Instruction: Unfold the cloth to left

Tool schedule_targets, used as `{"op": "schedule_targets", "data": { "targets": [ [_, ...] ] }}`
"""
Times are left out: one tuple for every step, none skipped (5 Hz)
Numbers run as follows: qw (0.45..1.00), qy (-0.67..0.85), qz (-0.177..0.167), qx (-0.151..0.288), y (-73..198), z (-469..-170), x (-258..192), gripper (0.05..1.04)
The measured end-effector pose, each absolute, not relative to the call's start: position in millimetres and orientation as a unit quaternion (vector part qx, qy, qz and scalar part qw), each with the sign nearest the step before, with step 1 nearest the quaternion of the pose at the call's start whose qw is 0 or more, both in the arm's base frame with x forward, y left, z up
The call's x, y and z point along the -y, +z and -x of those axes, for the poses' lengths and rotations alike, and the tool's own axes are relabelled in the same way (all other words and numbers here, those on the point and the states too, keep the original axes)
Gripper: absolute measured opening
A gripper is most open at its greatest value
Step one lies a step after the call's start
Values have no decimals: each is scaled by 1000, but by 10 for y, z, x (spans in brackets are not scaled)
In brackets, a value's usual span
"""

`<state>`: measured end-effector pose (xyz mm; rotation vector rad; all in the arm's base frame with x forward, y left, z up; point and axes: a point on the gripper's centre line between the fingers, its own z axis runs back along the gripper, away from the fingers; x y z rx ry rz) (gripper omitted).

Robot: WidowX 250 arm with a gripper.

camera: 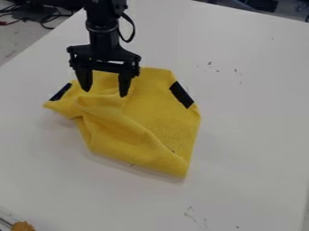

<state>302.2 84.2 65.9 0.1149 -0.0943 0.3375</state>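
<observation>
Yellow cloth point(158, 108) lies rumpled under the wide-open, empty hand point(105, 93), which could pinch several layers and drag everything left, still folded.

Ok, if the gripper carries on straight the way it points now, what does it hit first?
Most likely the yellow cloth, on its bunched upper-left part between the two black patches. The gripper points down at it with fingers apart; how much gap remains, I can't tell from this view.

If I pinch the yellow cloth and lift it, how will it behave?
The cloth looks floppy, given its soft folds and creases, so it would probably droop. It seems thin along its flat edges, so likely light for its size.
</observation>
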Motion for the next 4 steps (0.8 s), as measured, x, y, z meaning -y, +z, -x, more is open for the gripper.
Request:
{"op": "schedule_targets", "data": {
  "targets": [
    [983,171,-54,33,569,-2995,-829,1001],
    [982,181,-45,24,483,-2923,-736,1001],
    [983,179,-30,30,449,-2938,-642,1001],
    [983,178,-10,35,432,-2949,-586,971]
  ]
}}
